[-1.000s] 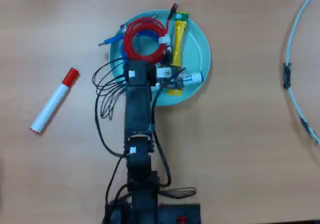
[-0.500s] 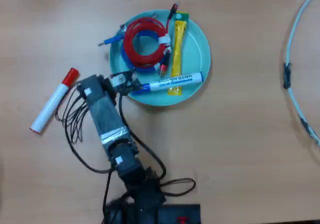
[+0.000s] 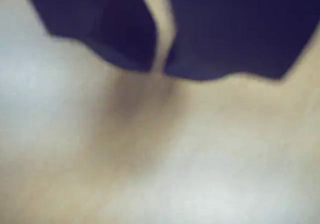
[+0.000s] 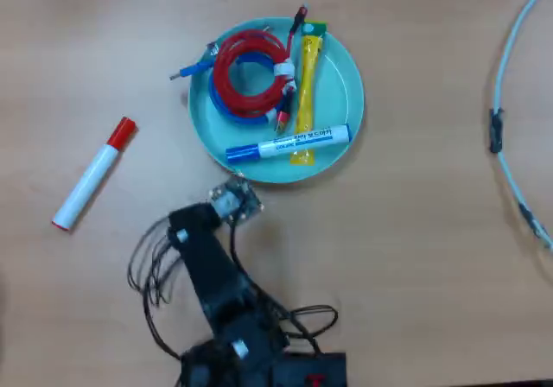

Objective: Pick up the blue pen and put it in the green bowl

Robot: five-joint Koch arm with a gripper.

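Gripper [image 3: 159,66] low over bare table [image 3: 200,159]

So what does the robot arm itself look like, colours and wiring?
In the overhead view, the arm is matte black and blocky, with thin black cables looping alongside and a small exposed circuit board at its wrist. The wrist view shows dark, blurred gripper parts.

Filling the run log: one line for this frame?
blue pen: in green bowl, across yellow packet | gripper: jaws near-closed, empty | red marker: on table
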